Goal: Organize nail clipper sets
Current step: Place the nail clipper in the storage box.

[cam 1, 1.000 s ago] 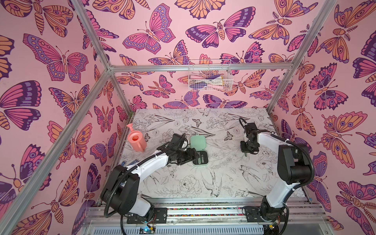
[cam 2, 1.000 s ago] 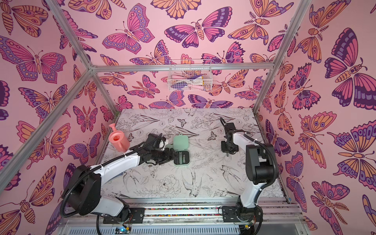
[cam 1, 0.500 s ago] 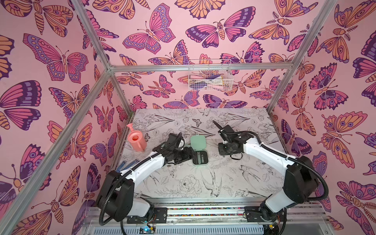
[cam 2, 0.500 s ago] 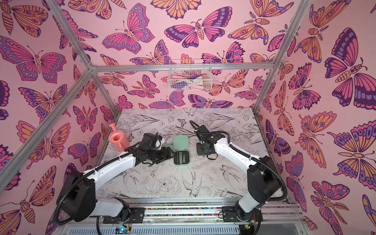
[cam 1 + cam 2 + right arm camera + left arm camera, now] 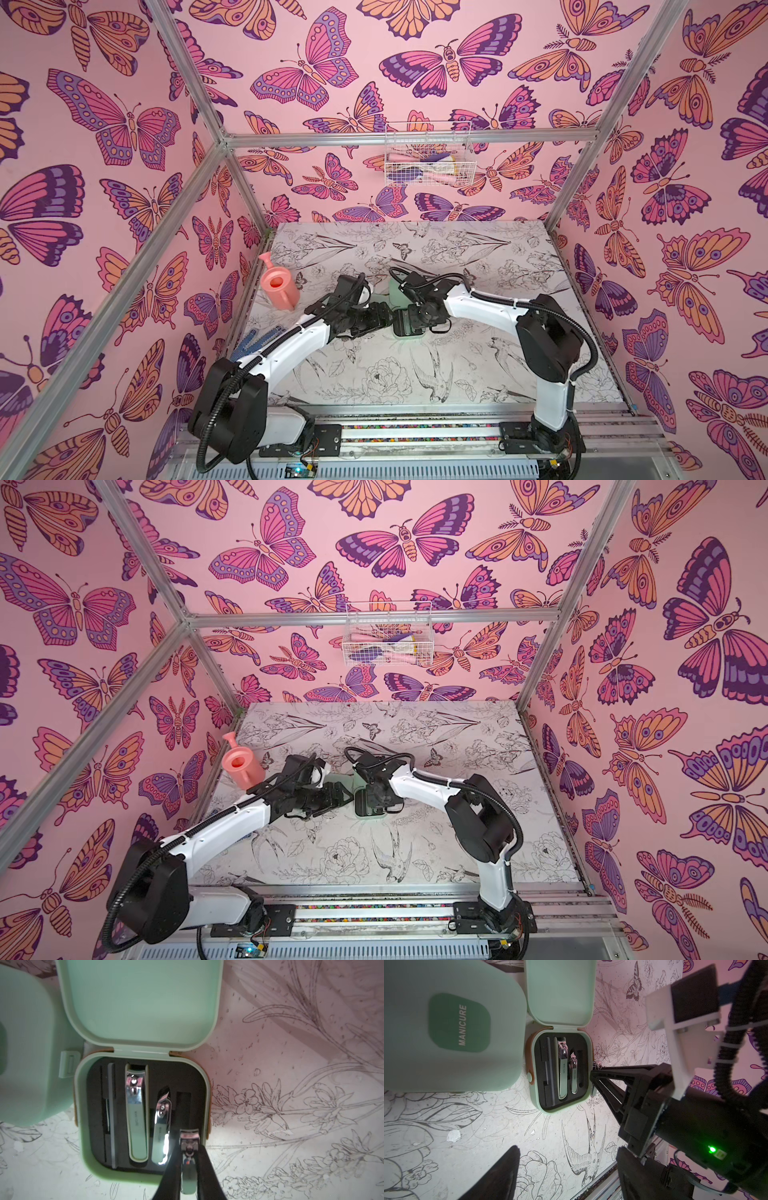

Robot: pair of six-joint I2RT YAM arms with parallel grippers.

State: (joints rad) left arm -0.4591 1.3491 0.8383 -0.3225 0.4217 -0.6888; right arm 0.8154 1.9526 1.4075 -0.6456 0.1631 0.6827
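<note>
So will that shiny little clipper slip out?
Maybe: the small nail clipper looks polished and smooth where the right end effector pinches it. It seems stiff metal, so bending is unlikely. Being flat, it shouldn't roll.

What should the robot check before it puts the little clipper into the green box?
1. Small clipper pinched in the right gripper: ok.
2. Empty slot in the open case has nothing in it: ok.
3. Clipper exactly above that slot: cannot tell.
4. Lid stands open, out of the way: ok.
5. Left gripper open, not touching the case: ok.
</note>
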